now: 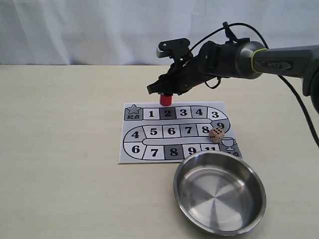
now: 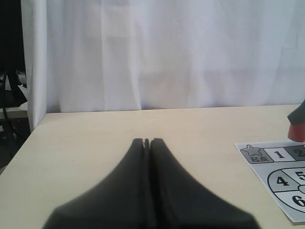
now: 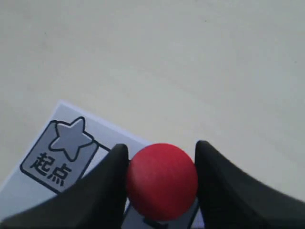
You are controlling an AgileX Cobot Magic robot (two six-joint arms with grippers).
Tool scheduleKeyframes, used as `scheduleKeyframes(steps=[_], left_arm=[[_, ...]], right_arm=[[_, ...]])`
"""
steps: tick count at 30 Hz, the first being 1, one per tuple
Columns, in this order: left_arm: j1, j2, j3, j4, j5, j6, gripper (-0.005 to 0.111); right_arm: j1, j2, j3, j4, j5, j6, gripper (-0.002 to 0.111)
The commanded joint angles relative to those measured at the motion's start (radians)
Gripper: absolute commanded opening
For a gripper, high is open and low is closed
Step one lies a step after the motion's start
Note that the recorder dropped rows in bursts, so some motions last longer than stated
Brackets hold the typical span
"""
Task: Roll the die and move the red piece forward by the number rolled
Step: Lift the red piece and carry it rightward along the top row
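The red piece [image 1: 165,99] [image 3: 162,181] hangs a little above the board's top row, near squares 1 and 2, with my right gripper [image 1: 166,92] [image 3: 162,164] shut on it; both dark fingers press its sides. A red edge of the red piece [image 2: 296,132] also shows in the left wrist view. The die [image 1: 216,134], pale wood with dark pips, rests on the game board [image 1: 149,147] [image 2: 281,176] [image 3: 28,188] beside square 9. My left gripper [image 2: 147,141] is shut on nothing, high over bare table left of the board.
A steel bowl [image 1: 219,193] stands at the front right, overlapping the board's near corner. A white curtain [image 1: 99,30] backs the table. The right arm [image 1: 259,59] reaches in from the right above the board.
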Motion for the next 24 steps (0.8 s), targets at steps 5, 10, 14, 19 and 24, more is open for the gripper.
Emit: scheduleKeyframes(steps=[5, 10, 14, 19, 24], left_arm=[[-0.002, -0.002, 0.003, -0.002, -0.006, -0.005, 0.000], [-0.002, -0.002, 0.003, -0.002, -0.006, -0.005, 0.000], [-0.002, -0.002, 0.003, -0.002, -0.006, -0.005, 0.000], [-0.002, -0.002, 0.003, -0.002, -0.006, -0.005, 0.000], [-0.002, -0.002, 0.003, -0.002, -0.006, -0.005, 0.000]], right_arm=[[-0.009, -0.008, 0.003, 0.002, 0.039, 0.013, 0.004], [0.003, 0.044, 0.044, -0.001, 0.036, 0.011, 0.004], [0.003, 0.059, 0.052, -0.001, 0.020, 0.011, 0.004], [0.003, 0.026, 0.052, -0.001, -0.023, 0.011, 0.004], [-0.004, -0.022, 0.051, -0.009, -0.046, 0.011, 0.004]])
